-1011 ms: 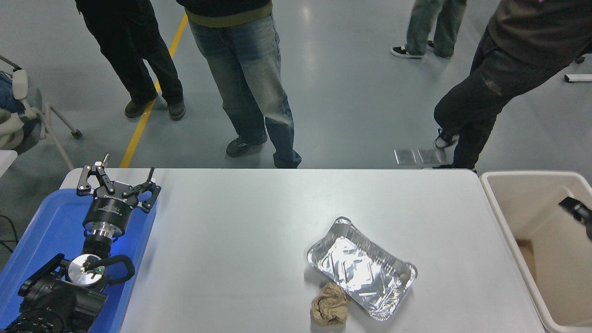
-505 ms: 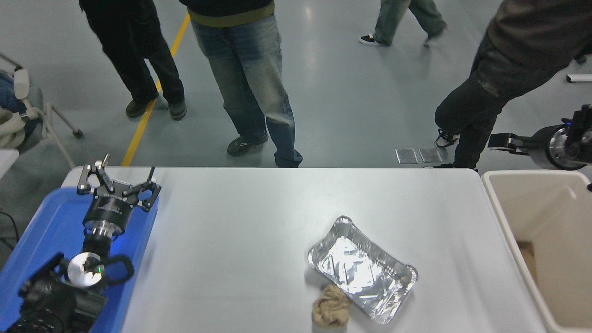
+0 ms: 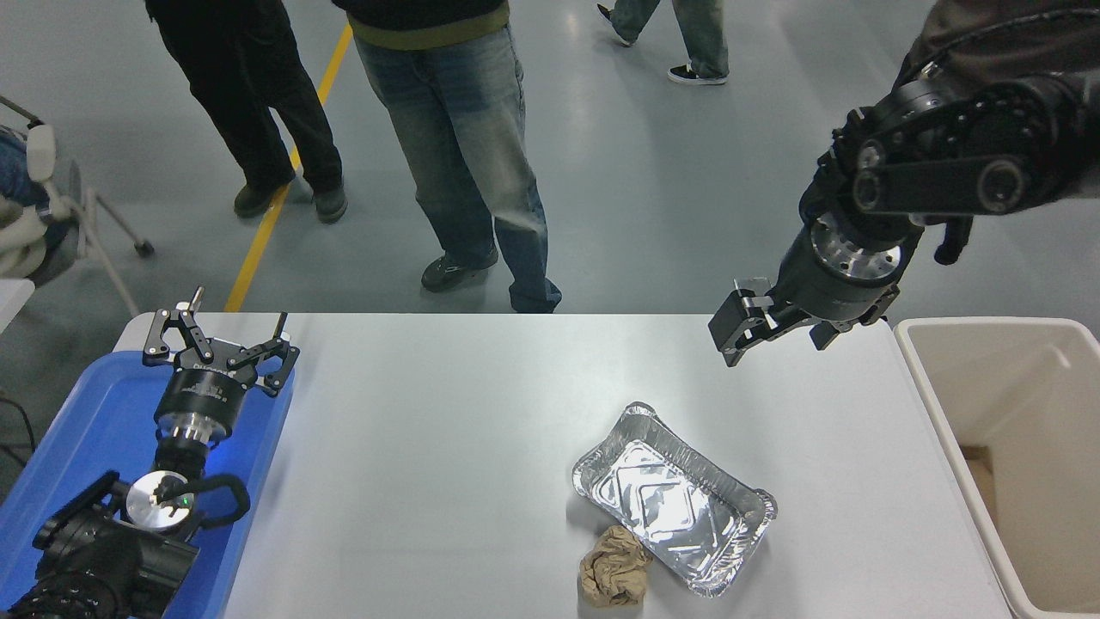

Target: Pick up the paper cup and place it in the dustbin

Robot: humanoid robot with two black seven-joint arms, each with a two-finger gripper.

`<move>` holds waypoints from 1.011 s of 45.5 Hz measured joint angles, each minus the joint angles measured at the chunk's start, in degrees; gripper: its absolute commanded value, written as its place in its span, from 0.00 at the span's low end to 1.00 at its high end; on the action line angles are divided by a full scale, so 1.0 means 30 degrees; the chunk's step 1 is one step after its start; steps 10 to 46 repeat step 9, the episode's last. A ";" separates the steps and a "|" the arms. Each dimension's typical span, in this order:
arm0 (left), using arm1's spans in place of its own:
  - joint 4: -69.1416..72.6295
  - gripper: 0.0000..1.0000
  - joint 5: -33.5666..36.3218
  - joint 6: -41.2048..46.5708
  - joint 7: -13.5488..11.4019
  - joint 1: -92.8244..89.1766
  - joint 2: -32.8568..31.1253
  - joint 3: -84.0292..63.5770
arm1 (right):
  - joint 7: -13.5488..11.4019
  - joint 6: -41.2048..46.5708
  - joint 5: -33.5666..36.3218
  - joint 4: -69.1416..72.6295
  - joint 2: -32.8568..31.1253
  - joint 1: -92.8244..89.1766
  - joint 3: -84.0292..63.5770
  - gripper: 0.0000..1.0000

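Note:
The paper cup does not show anywhere in the head view. The beige dustbin (image 3: 913,354) stands off the table's right end, with only part of its inside in view. My right gripper (image 3: 775,340) hangs above the table's far right corner, just left of the dustbin, with its fingers spread and nothing between them. My left gripper (image 3: 220,334) is parked open over the blue tray (image 3: 94,413) at the lower left.
A silver foil tray (image 3: 675,499) lies on the white table (image 3: 447,447) at the right front, with a crumpled brown paper ball (image 3: 614,578) against its near side. Several people stand on the floor beyond the far edge.
My right arm has risen out of the dustbin and swung left; its gripper now hangs over the table's far right corner. A person in the background has walked left.

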 measured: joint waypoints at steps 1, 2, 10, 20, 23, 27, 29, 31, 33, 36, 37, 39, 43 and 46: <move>0.0000 0.99 0.0000 0.0000 0.0000 0.0000 0.0000 -0.0001 | 0.0006 0.0108 0.0129 0.0029 0.0094 0.0108 -0.0031 1.00; 0.0000 0.99 0.0000 0.0000 -0.0001 0.0000 0.0000 -0.0005 | 0.0007 0.0168 0.0201 0.0049 0.0149 0.0172 -0.0062 1.00; 0.0012 0.99 -0.0019 0.0000 -0.0016 0.0019 -0.0011 -0.0022 | 0.0008 0.0486 0.0616 0.0150 0.0341 0.0536 -0.0421 1.00; 0.0012 0.99 -0.0019 0.0000 -0.0016 0.0019 -0.0011 -0.0022 | 0.0008 0.0486 0.0616 0.0150 0.0341 0.0536 -0.0421 1.00; 0.0012 0.99 -0.0019 0.0000 -0.0016 0.0019 -0.0011 -0.0022 | 0.0008 0.0486 0.0616 0.0150 0.0341 0.0536 -0.0421 1.00; 0.0012 0.99 -0.0019 0.0000 -0.0016 0.0019 -0.0011 -0.0022 | 0.0008 0.0486 0.0616 0.0150 0.0341 0.0536 -0.0421 1.00; 0.0012 0.99 -0.0019 0.0000 -0.0016 0.0019 -0.0011 -0.0022 | 0.0008 0.0486 0.0616 0.0150 0.0341 0.0536 -0.0421 1.00; 0.0012 0.99 -0.0019 0.0000 -0.0016 0.0019 -0.0011 -0.0022 | 0.0008 0.0486 0.0616 0.0150 0.0341 0.0536 -0.0421 1.00; 0.0012 0.99 -0.0019 0.0000 -0.0016 0.0019 -0.0011 -0.0022 | 0.0008 0.0486 0.0616 0.0150 0.0341 0.0536 -0.0421 1.00; 0.0012 0.99 -0.0019 0.0000 -0.0016 0.0019 -0.0011 -0.0022 | 0.0008 0.0486 0.0616 0.0150 0.0341 0.0536 -0.0421 1.00; 0.0012 0.99 -0.0019 0.0000 -0.0016 0.0019 -0.0011 -0.0022 | 0.0008 0.0486 0.0616 0.0150 0.0341 0.0536 -0.0421 1.00; 0.0012 0.99 -0.0019 0.0000 -0.0016 0.0019 -0.0011 -0.0022 | 0.0008 0.0486 0.0616 0.0150 0.0341 0.0536 -0.0421 1.00; 0.0012 0.99 -0.0019 0.0000 -0.0016 0.0019 -0.0011 -0.0022 | 0.0008 0.0486 0.0616 0.0150 0.0341 0.0536 -0.0421 1.00; 0.0012 0.99 -0.0019 0.0000 -0.0016 0.0019 -0.0011 -0.0022 | 0.0008 0.0486 0.0616 0.0150 0.0341 0.0536 -0.0421 1.00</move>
